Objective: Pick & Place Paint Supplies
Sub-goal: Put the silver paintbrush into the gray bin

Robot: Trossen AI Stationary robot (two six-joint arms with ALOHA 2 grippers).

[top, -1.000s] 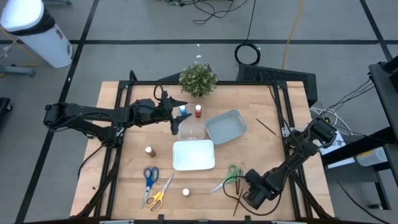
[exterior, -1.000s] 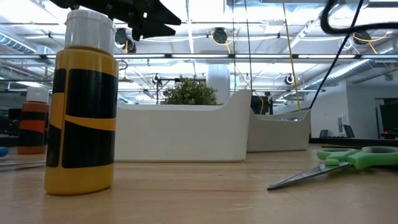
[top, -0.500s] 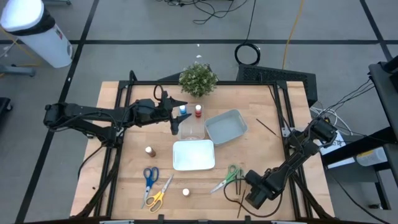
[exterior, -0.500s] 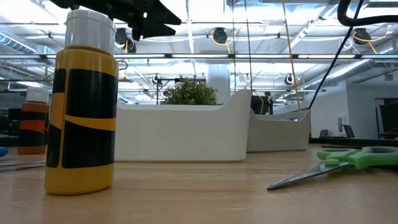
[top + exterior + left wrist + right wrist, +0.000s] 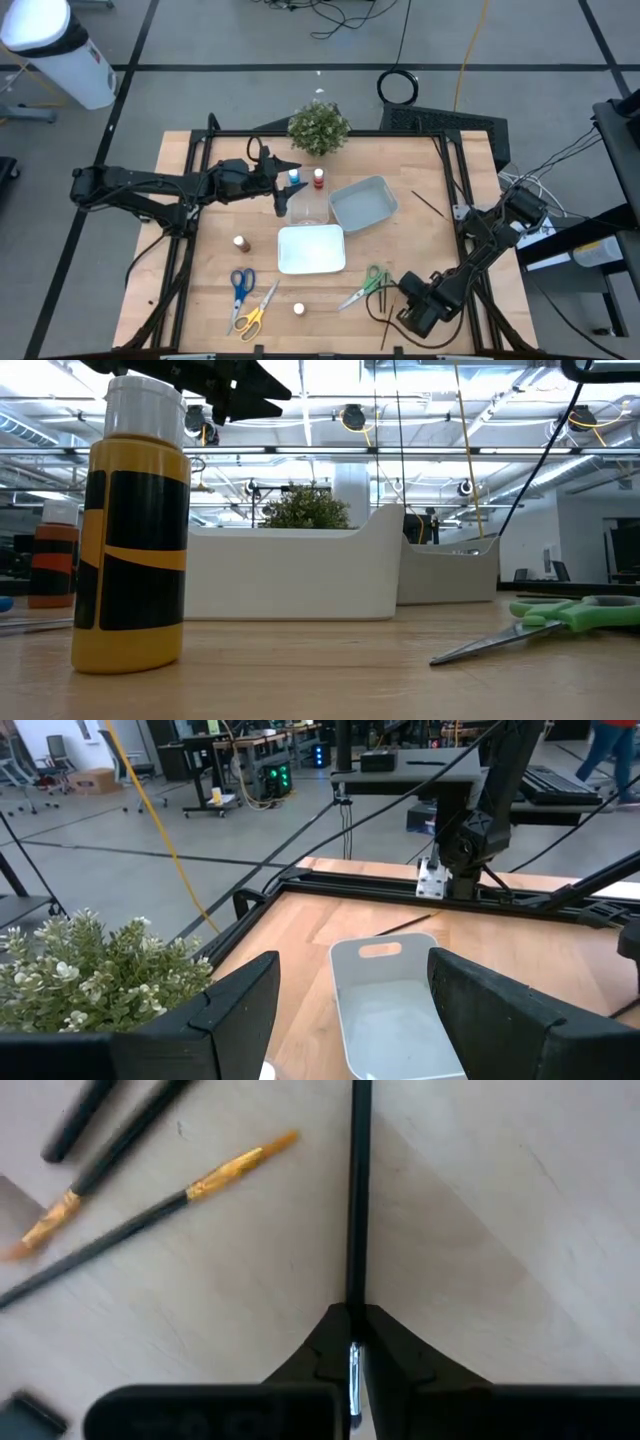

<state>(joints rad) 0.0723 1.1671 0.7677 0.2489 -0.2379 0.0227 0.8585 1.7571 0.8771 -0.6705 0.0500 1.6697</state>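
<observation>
Down at the near right of the table (image 5: pixel 470 200), right gripper (image 5: pixel 352 1342) clamped on 1 thin dark brush (image 5: pixel 357 1190), pinched near one end, long axis running straight out ahead of the closed fingertips over bare wood. Just beside it, 2 more brushes (image 5: pixel 150 1210) with golden ferrules, lying slantwise and apart from the held one. Green scissors (image 5: pixel 362 286) near that gripper too. Nearer to all of these: the right arm by far. White tray (image 5: pixel 311 249) and grey tray (image 5: pixel 362 203) toward the table's middle, likely drop places. Left gripper (image 5: pixel 285 180) poised above the clear tray (image 5: pixel 309 208) near the plant (image 5: pixel 318 126), fingers (image 5: pixel 230 1010) apart, nothing between them. Hard to make out: whether the brush is lifted or lying flat, and its far end, cut off in the wrist view. From above, barely visible under the right arm.
</observation>
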